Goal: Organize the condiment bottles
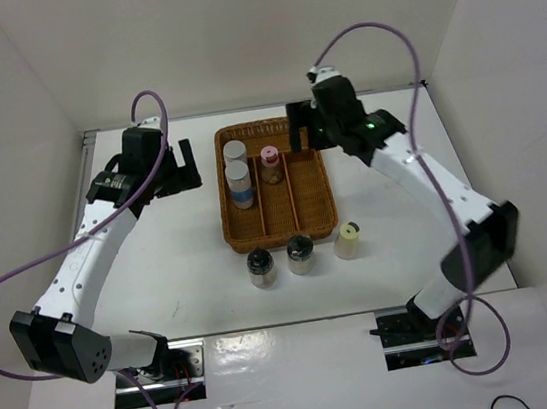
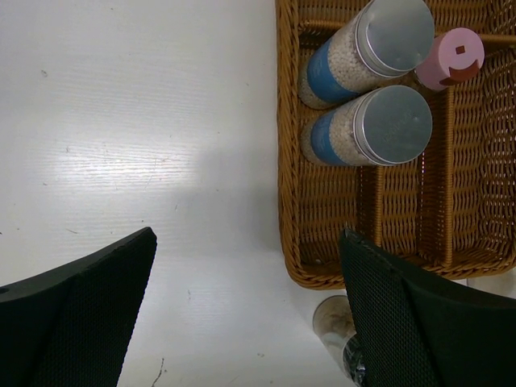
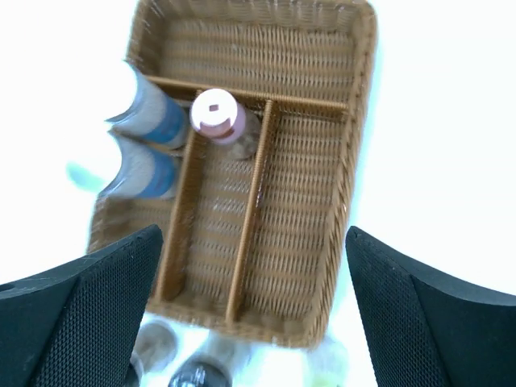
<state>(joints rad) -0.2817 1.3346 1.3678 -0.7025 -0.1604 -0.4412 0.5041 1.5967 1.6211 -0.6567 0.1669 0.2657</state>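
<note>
Left jaws stand wide and grip nothing. Their black wedge-shaped pads (image 2: 76,322), finely meshed, sit over the smooth white worktop (image 2: 121,121) just beside the left rim of the brown wicker tray (image 2: 289,201). The right jaws, equally wide and holding nothing, hang above the tray's far end, and that wrist's view looks down its length.

The tray is a rounded-corner rectangle of tight basket weave. Thin woven dividers cut it into three long lanes and a cross compartment at the far end. In the left lane the far white bottle (image 2: 379,48) and the near white bottle (image 2: 379,125) stand upright, close together. Both are clear cylinders of pale grains with blue bands and flat silver tops. The pink-capped bottle (image 2: 455,56) stands at the far end of the middle lane, just beside them.

Three more bottles line up on the worktop just off the tray's near rim, apart from one another. They are the left black-capped bottle (image 1: 261,267), the right black-capped bottle (image 1: 300,254) and the cream bottle (image 1: 348,240) with its yellow cap.

Open worktop runs along both long sides of the tray. Plain white walls (image 1: 232,38) close in the left, right and far edges.
</note>
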